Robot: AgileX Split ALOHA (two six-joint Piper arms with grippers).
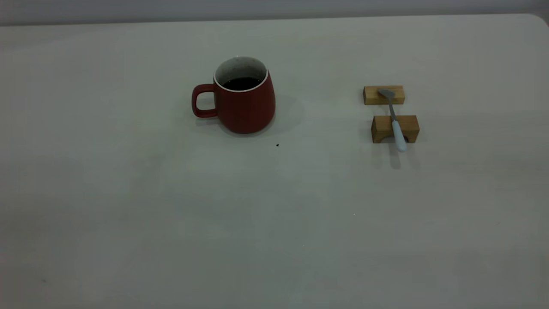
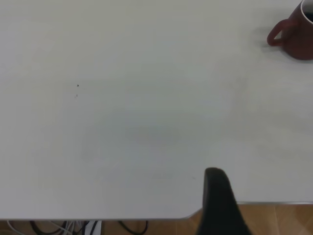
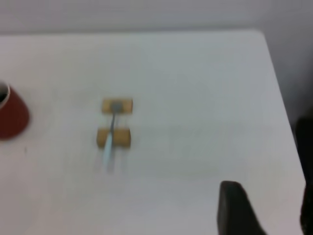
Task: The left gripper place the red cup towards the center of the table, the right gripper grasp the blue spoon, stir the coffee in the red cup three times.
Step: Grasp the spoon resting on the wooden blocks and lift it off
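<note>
The red cup (image 1: 244,103) stands upright on the table (image 1: 171,214), a little left of the middle, with its handle pointing left. Dark coffee (image 1: 242,83) shows inside it. The blue spoon (image 1: 394,118) lies across two wooden blocks at the right, bowl on the far block and pale handle over the near one. Neither gripper appears in the exterior view. My left gripper (image 2: 266,196) hangs near the table's edge, far from the cup (image 2: 296,34), with one finger (image 2: 217,200) showing. My right gripper (image 3: 268,156) is open and well away from the spoon (image 3: 111,132).
Two tan wooden blocks (image 1: 384,95) (image 1: 394,128) carry the spoon. A tiny dark speck (image 1: 277,145) lies on the table in front of the cup. The left wrist view shows the table's rounded corner, wooden floor and cables (image 2: 73,227) below it.
</note>
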